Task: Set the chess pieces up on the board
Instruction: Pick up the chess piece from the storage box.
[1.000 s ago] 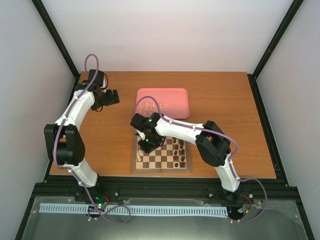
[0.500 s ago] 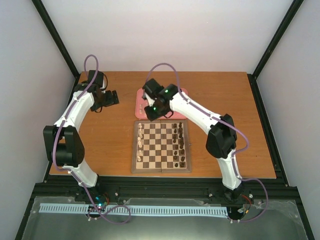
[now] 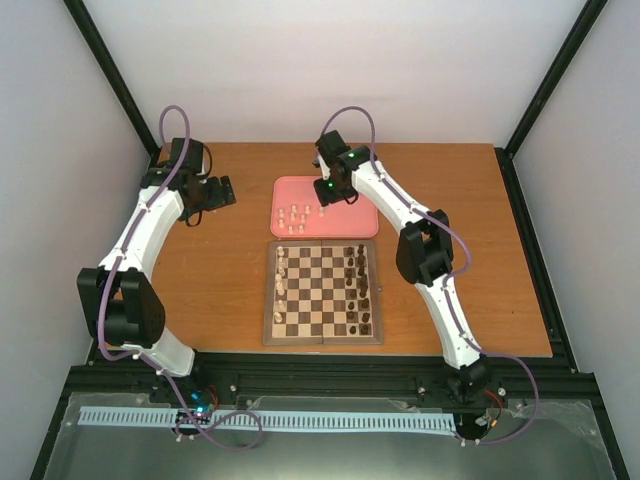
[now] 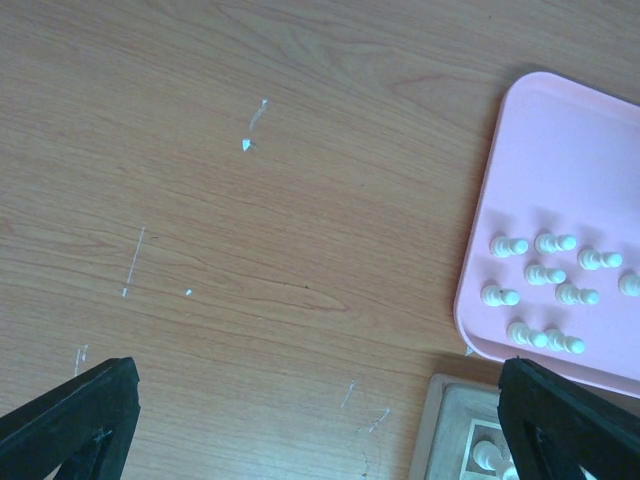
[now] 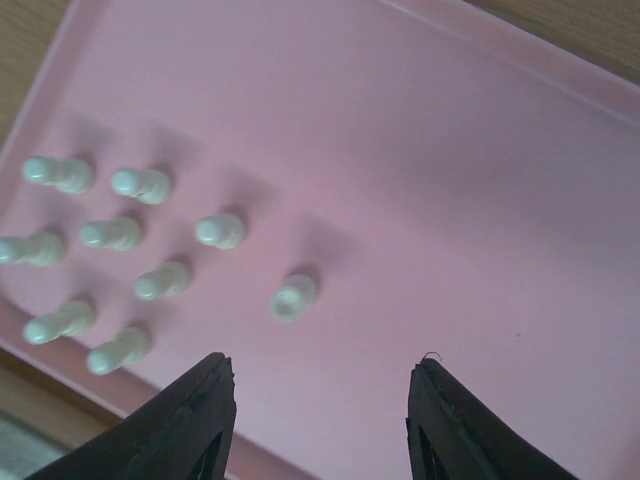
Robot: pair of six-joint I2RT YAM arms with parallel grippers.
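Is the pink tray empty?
Not empty. Nine small cream chess pieces sit in the pink tray, bunched near one corner.

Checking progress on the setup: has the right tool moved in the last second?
Yes. The right tool left the left side of the board and moved farther out. It is now above the tray.

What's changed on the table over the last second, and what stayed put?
The right gripper left the left side of the square wooden chessboard, swung to the far side and now hangs over the pink rounded tray, jaws apart and empty. The left gripper barely shifted, open over the wooden table. Board, tray and the cream chess pieces on the tray stayed put.
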